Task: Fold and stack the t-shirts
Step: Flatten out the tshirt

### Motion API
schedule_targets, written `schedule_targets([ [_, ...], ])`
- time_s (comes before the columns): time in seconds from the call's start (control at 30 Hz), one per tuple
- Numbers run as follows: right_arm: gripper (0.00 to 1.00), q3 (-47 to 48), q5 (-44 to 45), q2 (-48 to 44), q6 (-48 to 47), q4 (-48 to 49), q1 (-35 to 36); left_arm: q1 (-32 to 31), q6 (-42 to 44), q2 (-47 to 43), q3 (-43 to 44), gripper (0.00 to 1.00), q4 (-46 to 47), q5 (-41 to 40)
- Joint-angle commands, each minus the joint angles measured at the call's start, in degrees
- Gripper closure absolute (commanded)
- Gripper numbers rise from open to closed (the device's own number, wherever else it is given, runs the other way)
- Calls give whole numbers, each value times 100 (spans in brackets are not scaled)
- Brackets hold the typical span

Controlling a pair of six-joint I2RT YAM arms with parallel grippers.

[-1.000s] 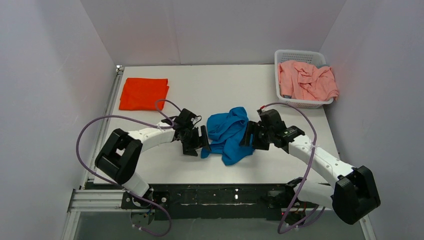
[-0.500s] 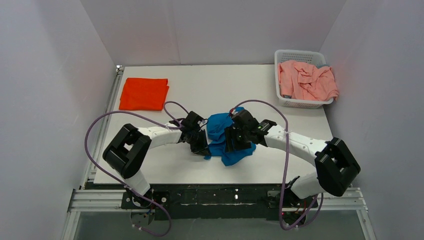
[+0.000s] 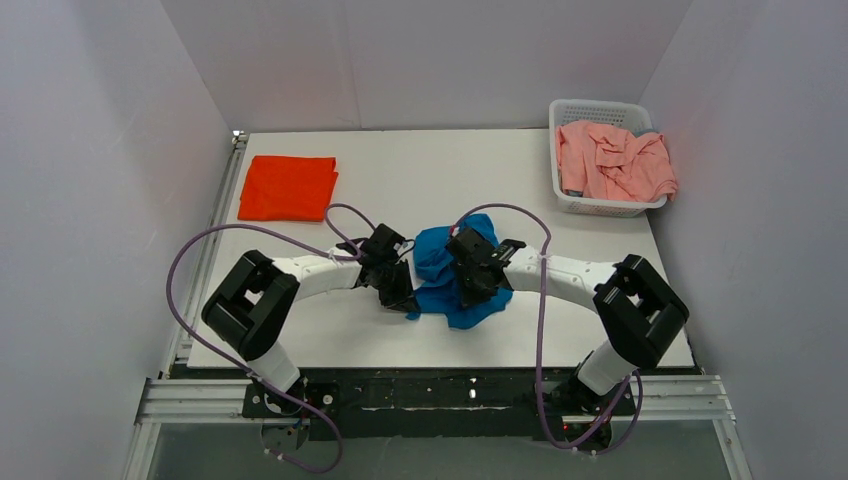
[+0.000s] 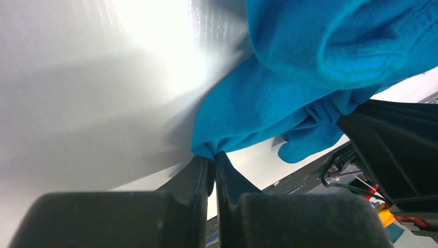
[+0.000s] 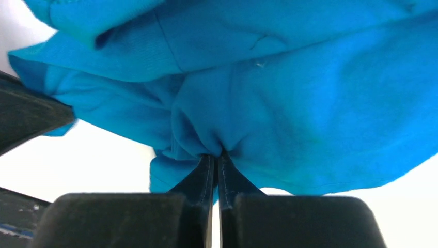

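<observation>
blue t-shirt is being pinched by the left gripper and right gripper, jaws clamped on cloth, probably for spreading.

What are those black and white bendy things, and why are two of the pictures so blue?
Those are two robot arms, bolted to the near edge of a white table. Each ends in a gripper, a pincer with two fingers. The wide picture comes from a camera up above, behind the arms. The other two come from small cameras on the arms' wrists, so close that the cloth looms large in them. In the middle lies a crumpled blue shirt. The left gripper and the right gripper are each shut on a pinch of it. At the far left lies an orange shirt, already folded. At the far right stands a basket with pink clothes in it.
</observation>
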Motion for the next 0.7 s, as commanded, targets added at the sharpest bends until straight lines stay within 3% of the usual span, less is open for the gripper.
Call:
schedule_targets([
  [0.0, 99, 179, 673, -324, 212, -322, 5, -6, 127, -262, -200, 100, -1085, -634],
  [0.27, 99, -98, 1717, -1415, 515, -1095, -525, 218, 318, -1230, -95, 100, -2797, -2466],
  [0.47, 99, -515, 766, -2278, 250, -782, -2193, 972, 493, -1949, -40, 100, -3559, -3141],
  [0.67, 99, 543, 864, -2562, -46, -1075, -3017, 1448, 781, -2780, 736, 100, -4391, -3671],
])
